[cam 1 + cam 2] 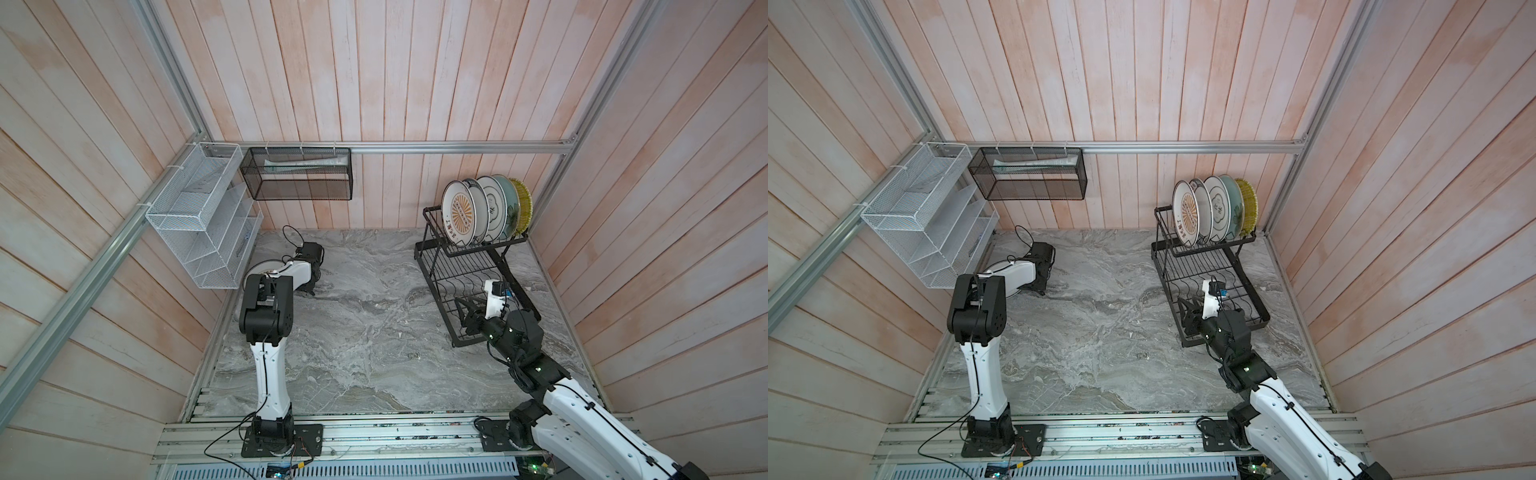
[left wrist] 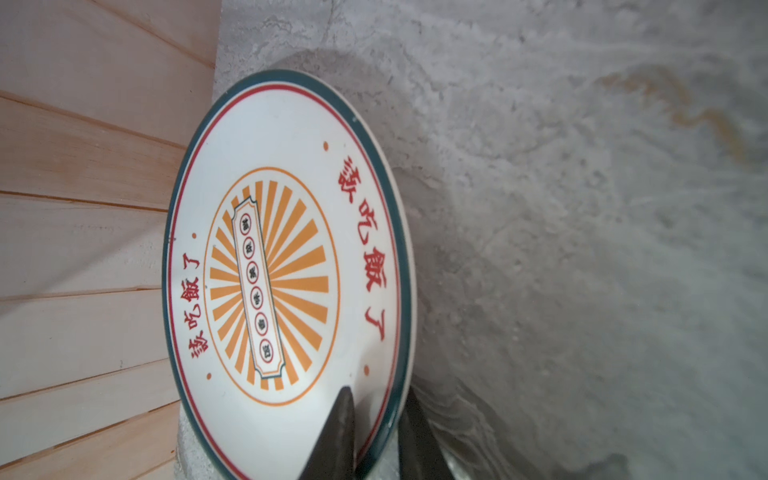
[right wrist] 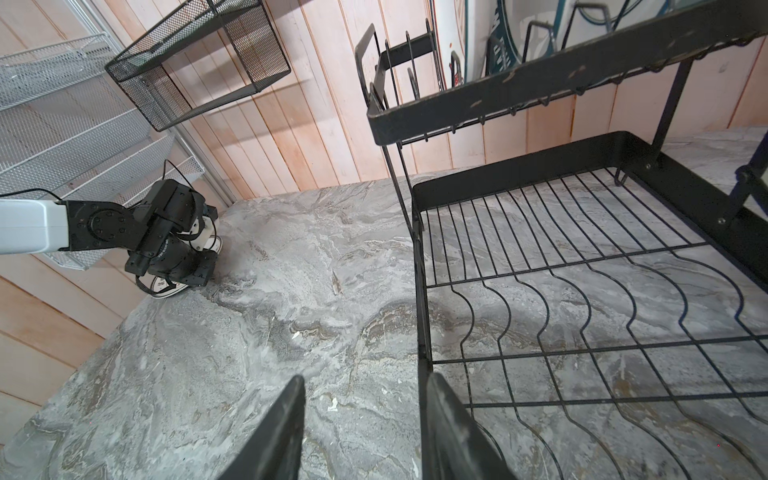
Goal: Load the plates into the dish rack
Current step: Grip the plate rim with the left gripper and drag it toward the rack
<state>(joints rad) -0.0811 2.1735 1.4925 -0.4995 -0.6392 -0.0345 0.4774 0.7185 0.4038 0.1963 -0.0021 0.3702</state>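
Pale pink plank walls (image 1: 415,83) enclose a grey marbled tabletop (image 1: 365,332), evenly lit.

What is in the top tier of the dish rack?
Five plates on edge: sunburst plate in front, yellow plate rearmost. Each hides most of the one behind.

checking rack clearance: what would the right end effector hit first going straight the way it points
Likely the bare table beside the lower tray of the dish rack, though one finger of the right end effector passes close to the tray wall; depth is unclear.
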